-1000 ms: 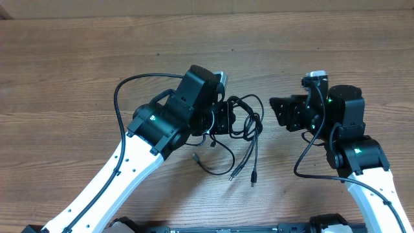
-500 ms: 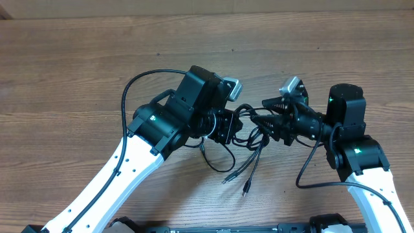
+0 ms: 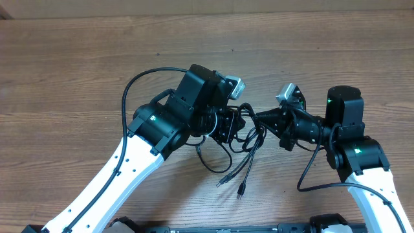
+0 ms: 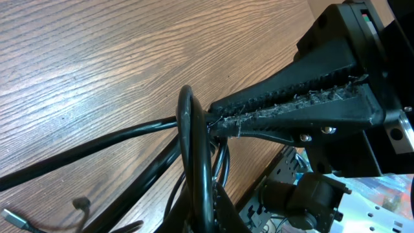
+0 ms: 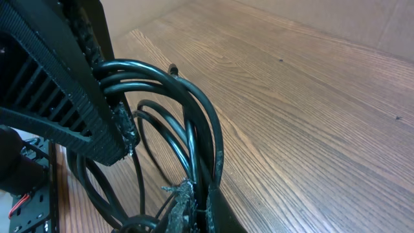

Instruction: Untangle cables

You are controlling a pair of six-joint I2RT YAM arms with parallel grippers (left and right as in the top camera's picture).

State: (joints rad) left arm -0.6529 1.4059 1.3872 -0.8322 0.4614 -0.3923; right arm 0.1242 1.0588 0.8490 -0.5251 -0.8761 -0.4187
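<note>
Overhead, the cables [image 3: 250, 139] are seen as a small tangle of thin black cords bunched between the two grippers, near the middle of the table [image 3: 77, 58]. Several strands are draped from the bunch toward the near edge, and two small plug ends [image 3: 239, 191] hang slightly apart above the wood there. The bunch is held from the left by the left gripper [image 3: 234, 123] and from the right by the right gripper [image 3: 260, 118], and the tips of the two are brought almost together.

In the left wrist view the right gripper's toothed fingers [image 4: 291, 110] are shown pressed together to a point, with a loop of cord pinched at their tip. In the right wrist view three strands are seen clamped at the ribbed finger [image 5: 65, 90] of the left gripper. From there they are curved in an arc down to the right gripper's own closed tips at the bottom edge. Both pairs of jaws are closed on the cords.
</note>
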